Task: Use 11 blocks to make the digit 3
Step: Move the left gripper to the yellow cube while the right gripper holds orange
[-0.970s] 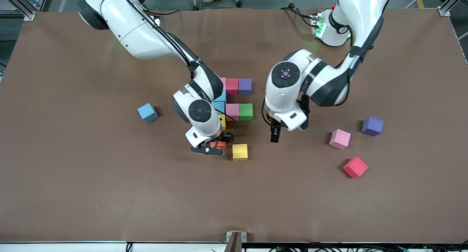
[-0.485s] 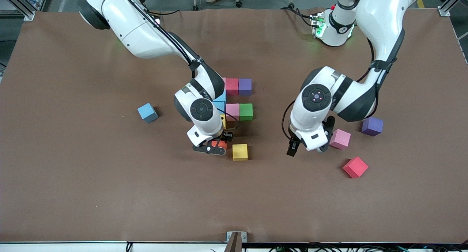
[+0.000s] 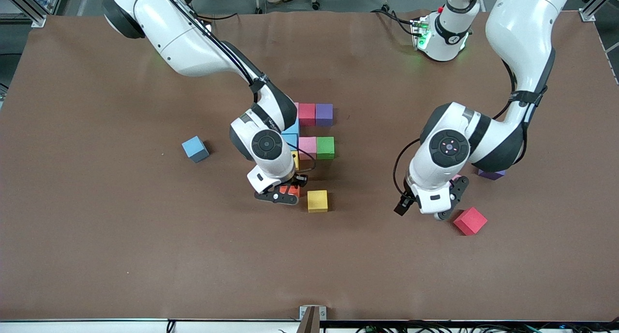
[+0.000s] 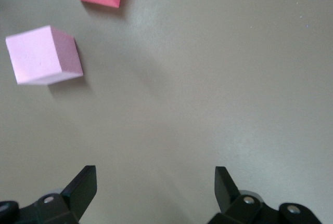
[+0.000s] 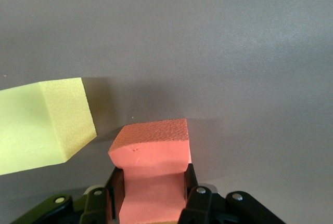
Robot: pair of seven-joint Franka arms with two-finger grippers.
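**A:** What is lying on the brown tabletop [image 3: 96,226]?

**B:** Mostly the two arms. The right arm is reaching down at the camera-side end of the digit 3 [image 3: 309,130], which is sitting partly built near the middle: a red block [image 3: 306,114] and a purple block [image 3: 324,114] are forming one bar, a pink block [image 3: 307,147] and a green block [image 3: 325,147] another, with blue [image 3: 290,138] and yellow cubes partly hidden under the wrist.

**A:** And the right gripper [image 3: 288,192]?

**B:** Its jaws are clenching an orange block [image 5: 151,174] (squeezed narrow where the pads are biting), just beside a yellow block [image 3: 317,201] resting on the tabletop.

**A:** The left arm?

**B:** The left gripper [image 4: 155,195] is hanging with its jaws spread wide, grasping nothing, over bare tabletop toward the left arm's end. A loose pink block [image 4: 42,55] and a loose red block [image 3: 470,221] are lying near it, apart from each other.

**A:** Anything else loose?

**B:** A second purple block [image 3: 491,174] is peeking out from under the left arm, and a lone blue block [image 3: 195,149] is sitting toward the right arm's end, well apart from the figure.
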